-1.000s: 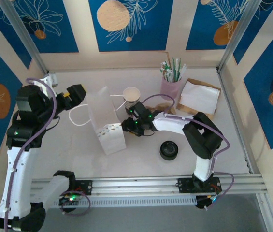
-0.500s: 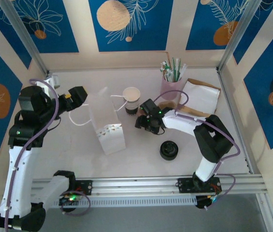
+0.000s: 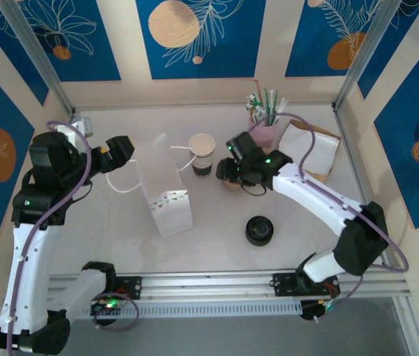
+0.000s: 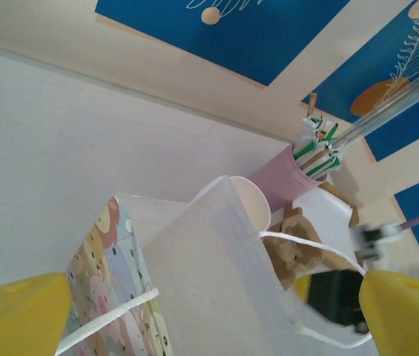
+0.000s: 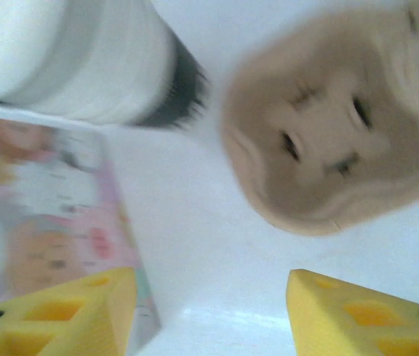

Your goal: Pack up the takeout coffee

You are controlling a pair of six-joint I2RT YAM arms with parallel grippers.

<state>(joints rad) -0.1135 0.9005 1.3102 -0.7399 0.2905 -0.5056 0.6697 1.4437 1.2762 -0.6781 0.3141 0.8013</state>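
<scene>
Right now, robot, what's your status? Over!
Left gripper open by paper bag. Right gripper open near brown cardboard piece. Takeout coffee on table, unpacked. Nothing blocking it.

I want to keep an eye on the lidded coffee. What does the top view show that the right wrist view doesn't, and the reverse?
Top view: the lidded coffee alone on the table, the cup of straws, the left gripper open by the paper bag. Right wrist view: a blurry brown moulded piece close ahead of the open right gripper. Both: the paper bag and the lidless white cup.
</scene>
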